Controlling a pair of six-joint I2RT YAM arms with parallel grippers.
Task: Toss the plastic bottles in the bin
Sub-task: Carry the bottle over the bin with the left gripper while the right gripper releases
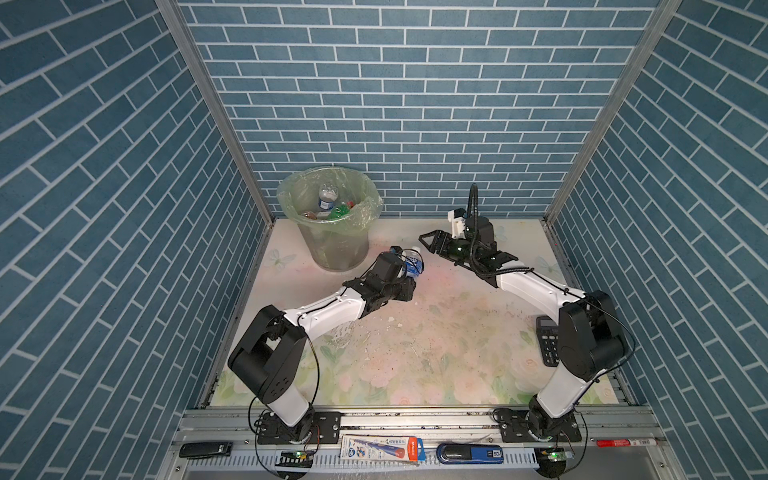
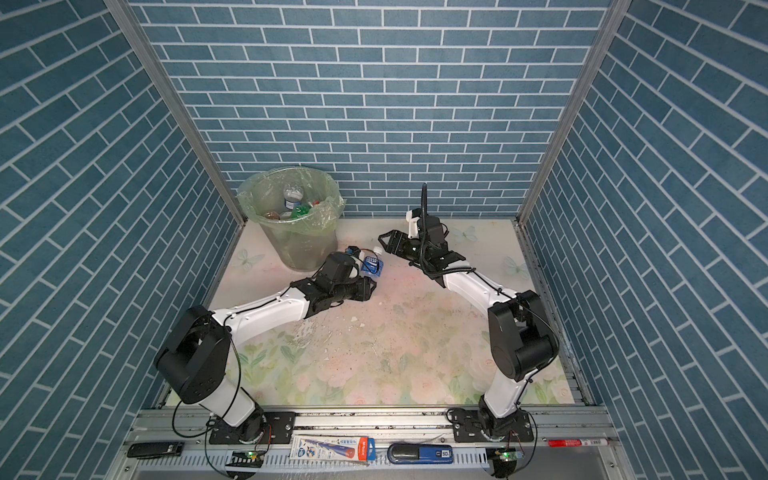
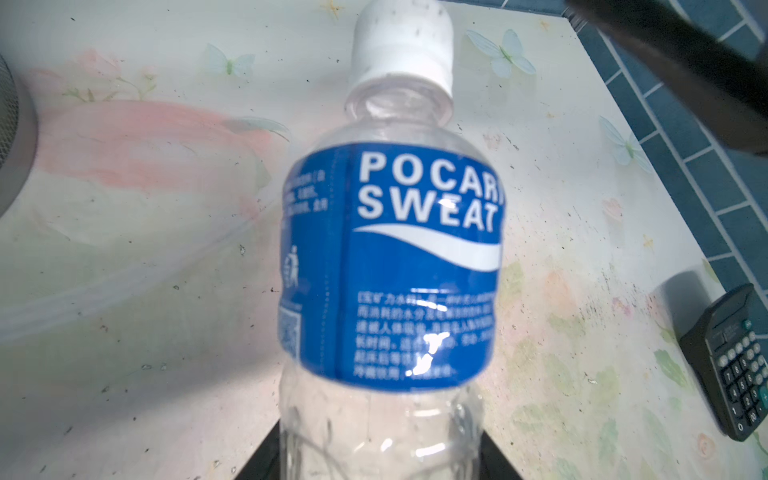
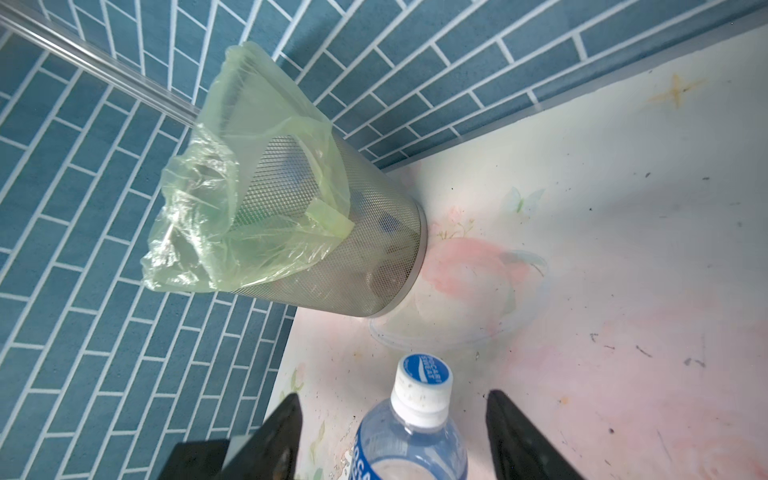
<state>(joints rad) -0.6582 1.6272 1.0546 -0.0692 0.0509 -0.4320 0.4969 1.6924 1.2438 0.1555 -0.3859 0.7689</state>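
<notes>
A clear plastic bottle with a blue label and white cap is tilted above the table, right of the bin. My left gripper is shut on its lower body; in the left wrist view the bottle fills the middle, its base between the jaws. My right gripper stands open a little to the right of the cap. In the right wrist view the cap lies between its fingers and touches neither. The bin, mesh-walled with a pale green bag, holds several bottles at back left.
A black calculator lies on the table near the right wall, partly behind the right arm. Blue brick walls close in three sides. On the front rail lie a pen box, a blue stapler and a red marker.
</notes>
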